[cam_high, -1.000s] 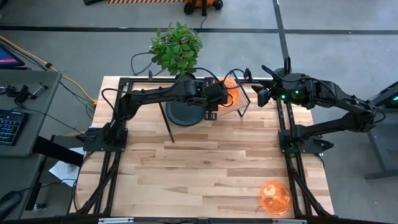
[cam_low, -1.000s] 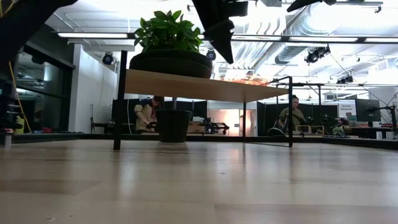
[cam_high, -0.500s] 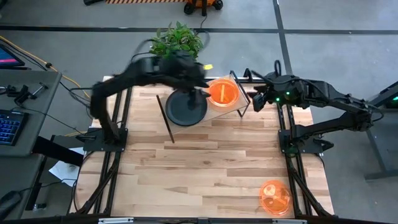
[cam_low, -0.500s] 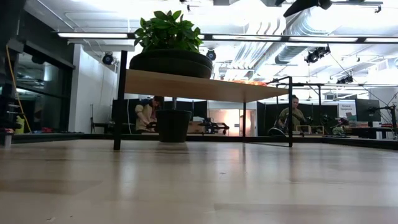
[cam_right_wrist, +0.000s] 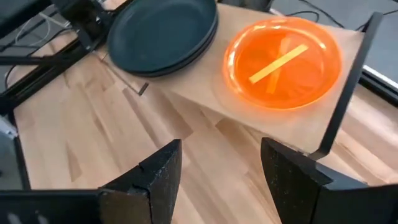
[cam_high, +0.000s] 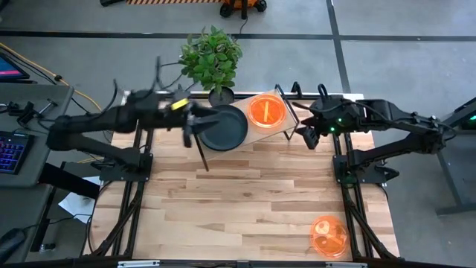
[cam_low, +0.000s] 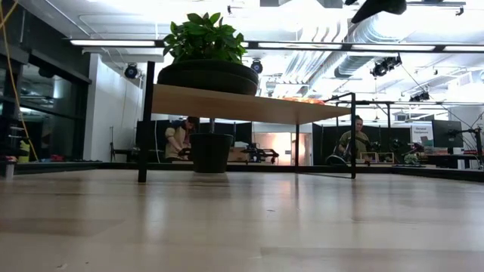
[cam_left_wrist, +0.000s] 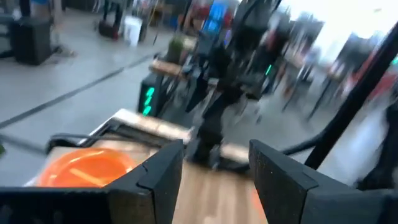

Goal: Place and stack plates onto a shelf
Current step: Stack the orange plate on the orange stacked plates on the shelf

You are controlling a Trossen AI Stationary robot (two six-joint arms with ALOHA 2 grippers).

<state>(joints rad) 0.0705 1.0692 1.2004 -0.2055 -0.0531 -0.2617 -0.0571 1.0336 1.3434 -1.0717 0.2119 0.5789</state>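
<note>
A stack of dark grey plates [cam_high: 223, 128] sits on the left half of the small wooden shelf [cam_right_wrist: 205, 102], with orange plate ware [cam_high: 265, 110] beside it on the right half. Both also show in the right wrist view, the dark plates [cam_right_wrist: 165, 31] and the orange plate [cam_right_wrist: 283, 59]. Another orange plate [cam_high: 328, 234] lies on the table near its near right corner. My left gripper [cam_high: 191, 120] is open, off the shelf's left end. My right gripper [cam_high: 306, 135] is open, just off the shelf's right end and above the table.
A potted plant [cam_high: 212, 53] stands at the table's far edge behind the shelf. The shelf's thin black legs [cam_low: 142, 121] rise from the tabletop. Bare butcher-block [cam_high: 245, 201] stretches from the shelf to the near edge. People [cam_low: 180, 137] are in the room beyond.
My left arm has drawn back from over the shelf's orange plates and swung fast toward the table's left edge, uncovering them. My right gripper has moved a little toward the near edge, beside the shelf's right end. The plates have stayed put.
</note>
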